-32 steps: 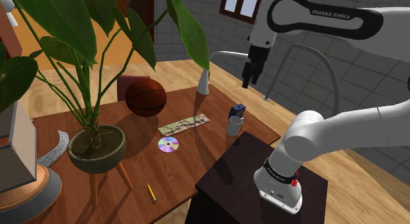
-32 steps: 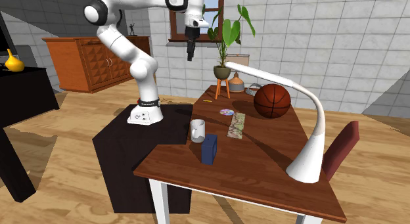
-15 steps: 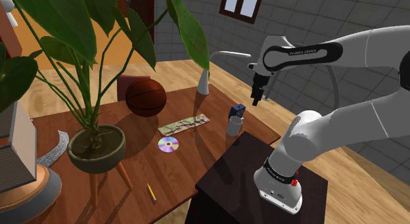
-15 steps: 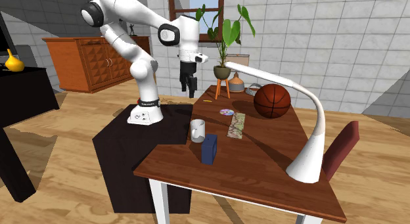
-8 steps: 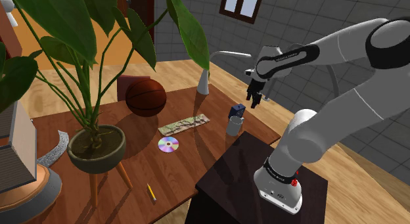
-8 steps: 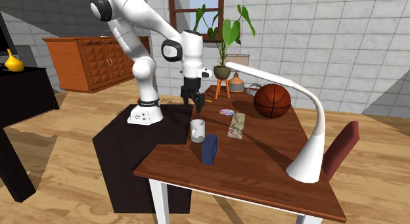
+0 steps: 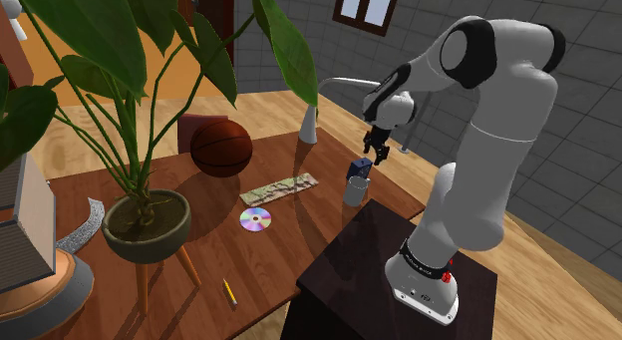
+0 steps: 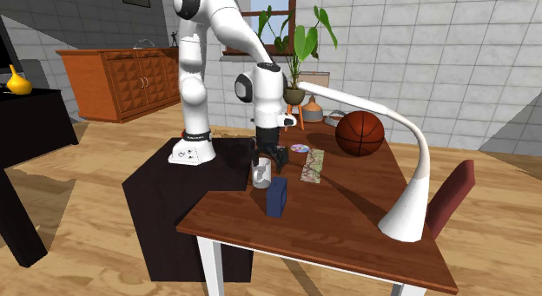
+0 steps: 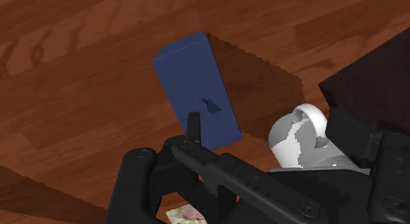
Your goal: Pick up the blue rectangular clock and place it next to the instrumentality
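Gripper: my gripper hangs low over the table's near edge, pointing down. Honestly can't tell if it's open or closed.
Clock: the blue rectangular clock stands upright on the wood right under me, not held.
Mug: a white mug sits just beside the clock, on the side toward my stand. That's the tight spot.
Strip: a patterned flat strip lies near those two, further in on the table.
CD: a disc lies flat just past the strip.
Further out: basketball, white bendy lamp, potted plant and a pencil, all well apart from the clock.
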Tool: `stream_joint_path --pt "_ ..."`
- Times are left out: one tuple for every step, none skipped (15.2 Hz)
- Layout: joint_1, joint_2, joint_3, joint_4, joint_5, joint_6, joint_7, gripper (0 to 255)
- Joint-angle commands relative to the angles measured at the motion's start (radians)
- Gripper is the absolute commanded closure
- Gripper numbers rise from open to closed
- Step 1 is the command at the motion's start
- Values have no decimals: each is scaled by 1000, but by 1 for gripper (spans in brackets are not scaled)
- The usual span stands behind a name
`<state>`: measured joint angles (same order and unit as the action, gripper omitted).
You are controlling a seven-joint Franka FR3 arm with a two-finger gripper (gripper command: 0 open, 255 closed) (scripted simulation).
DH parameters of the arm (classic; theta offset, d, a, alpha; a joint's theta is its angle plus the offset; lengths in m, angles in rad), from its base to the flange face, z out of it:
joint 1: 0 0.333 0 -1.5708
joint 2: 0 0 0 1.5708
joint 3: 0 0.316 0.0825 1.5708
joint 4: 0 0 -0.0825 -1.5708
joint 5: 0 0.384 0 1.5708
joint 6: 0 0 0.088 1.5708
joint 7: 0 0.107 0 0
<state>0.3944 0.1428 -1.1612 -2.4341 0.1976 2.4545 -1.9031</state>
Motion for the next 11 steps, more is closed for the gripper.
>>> stream_joint_path --pt "-131 157 132 69 235 18 -242 0" --pt "-199 199 201 103 280 19 -302 0" --pt "-252 242 253 139 323 18 -360 0" --pt "-258 242 260 141 321 20 -361 0" --pt "-270 255 275 142 337 28 -372 0" --pt "-282 267 289 143 353 36 -383 0" --pt "-293 279 304 145 369 44 -393 0" --pt "-305 292 318 146 385 52 -404 0" --pt "-316 304 333 148 401 59 -414 0" --pt "-327 316 347 150 416 67 -424 0" --pt "-344 336 369 154 440 79 -440 0"
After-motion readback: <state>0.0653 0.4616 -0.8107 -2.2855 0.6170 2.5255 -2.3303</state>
